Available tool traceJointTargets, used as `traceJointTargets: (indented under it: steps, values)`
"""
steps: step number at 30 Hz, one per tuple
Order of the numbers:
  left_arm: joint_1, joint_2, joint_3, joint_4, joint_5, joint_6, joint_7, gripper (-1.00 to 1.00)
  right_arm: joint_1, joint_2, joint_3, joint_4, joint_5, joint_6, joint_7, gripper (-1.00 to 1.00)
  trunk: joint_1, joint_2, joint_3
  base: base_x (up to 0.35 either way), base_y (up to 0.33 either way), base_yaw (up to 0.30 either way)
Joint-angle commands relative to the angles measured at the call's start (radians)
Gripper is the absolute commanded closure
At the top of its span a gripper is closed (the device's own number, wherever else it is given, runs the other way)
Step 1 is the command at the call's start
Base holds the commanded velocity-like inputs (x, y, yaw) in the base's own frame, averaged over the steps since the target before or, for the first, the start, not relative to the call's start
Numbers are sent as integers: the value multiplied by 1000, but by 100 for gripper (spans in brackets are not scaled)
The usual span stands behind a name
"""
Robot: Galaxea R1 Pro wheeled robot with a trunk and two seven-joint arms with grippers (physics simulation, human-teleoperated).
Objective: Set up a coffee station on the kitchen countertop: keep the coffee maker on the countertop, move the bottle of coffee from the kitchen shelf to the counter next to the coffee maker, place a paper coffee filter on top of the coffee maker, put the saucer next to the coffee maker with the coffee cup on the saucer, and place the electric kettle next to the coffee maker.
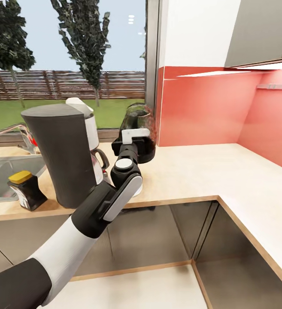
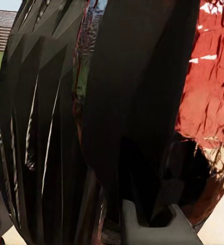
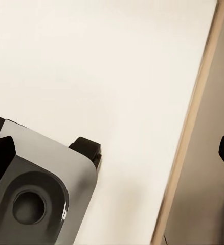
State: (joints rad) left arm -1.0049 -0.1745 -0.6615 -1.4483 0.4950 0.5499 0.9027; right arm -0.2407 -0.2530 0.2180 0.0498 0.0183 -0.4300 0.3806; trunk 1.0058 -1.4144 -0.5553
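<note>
Over countertop (image 1: 192, 171), left pincer (image 1: 135, 134) grips electric kettle (image 1: 141, 124).

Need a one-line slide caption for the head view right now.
Left gripper at the electric kettle above the countertop, beside the coffee maker and bottle of coffee.

Reaching forward and up from the lower left of the head view with the left arm (image 1: 102, 206), elbow bent, wrist raised. Gripping the electric kettle with the left pincer (image 1: 134, 136).
</note>
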Motion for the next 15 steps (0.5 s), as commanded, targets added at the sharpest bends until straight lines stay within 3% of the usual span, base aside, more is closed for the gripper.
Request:
traceJointTargets:
  steps: [1, 15]
  values:
    - [-1, 0, -1, -1, 0, 4, 8, 100, -2, 0, 1, 3, 2, -7, 1, -100, 0, -1, -1, 57, 0, 0]
    - [-1, 0, -1, 23, 0, 4, 11, 100, -2, 0, 1, 3, 2, -7, 1, -100, 0, -1, -1, 124, 7, 0]
